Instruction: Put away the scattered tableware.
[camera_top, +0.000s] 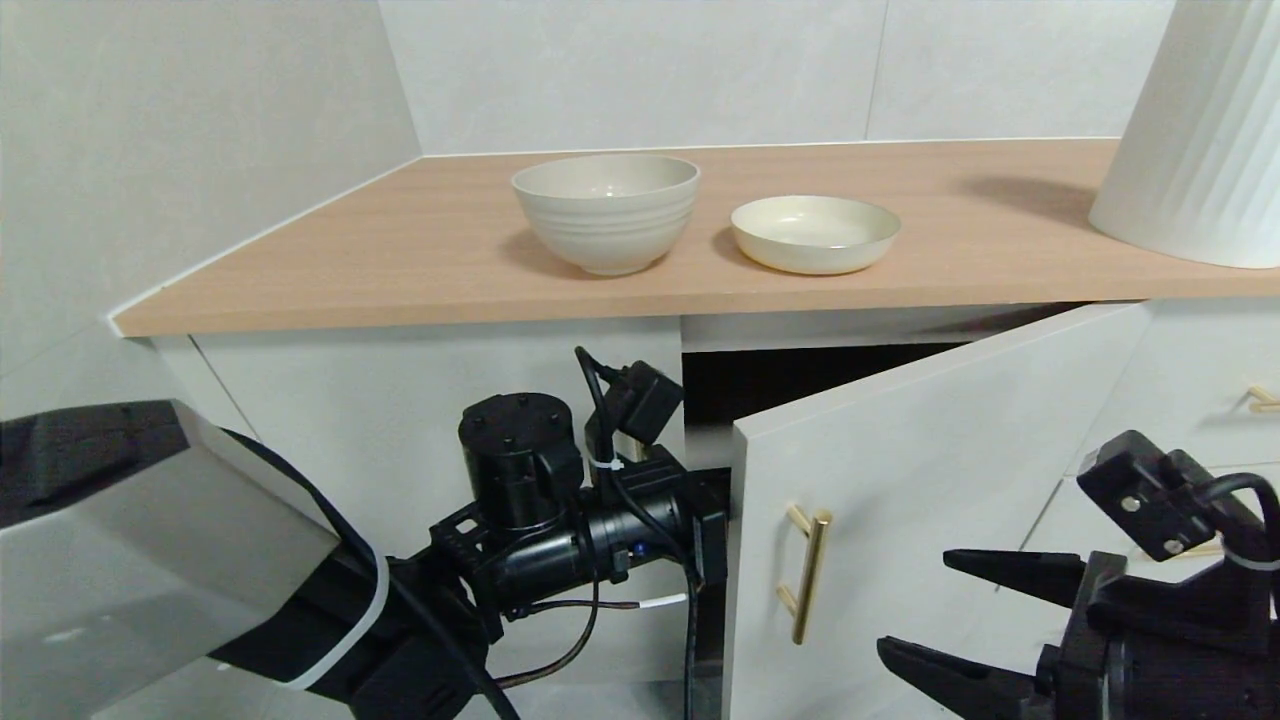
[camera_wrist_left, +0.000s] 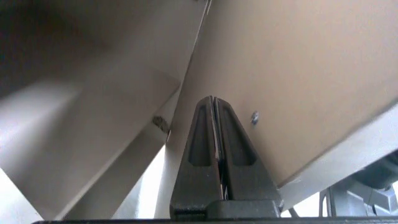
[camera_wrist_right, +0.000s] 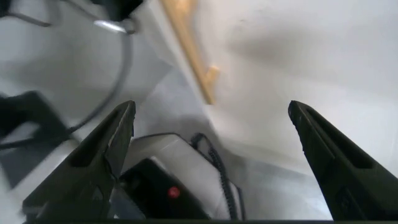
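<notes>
Two pieces of tableware stand on the wooden counter (camera_top: 330, 270): a deep cream bowl (camera_top: 605, 210) and, to its right, a shallow cream dish (camera_top: 815, 232). Below them a white cabinet door (camera_top: 930, 480) with a gold handle (camera_top: 805, 572) hangs partly open. My left arm goes into the gap at the door's free edge, which hides its gripper in the head view. In the left wrist view the left gripper (camera_wrist_left: 213, 101) is shut with nothing in it, its tips against the door's inner face (camera_wrist_left: 298, 68). My right gripper (camera_top: 915, 603) is open, low in front of the door, near the handle (camera_wrist_right: 186, 43).
A tall white ribbed vessel (camera_top: 1200, 130) stands on the counter at the far right. Tiled walls close the counter's back and left. Further cabinet fronts with a gold handle (camera_top: 1265, 400) lie to the right of the open door. The cabinet opening (camera_top: 800, 375) is dark.
</notes>
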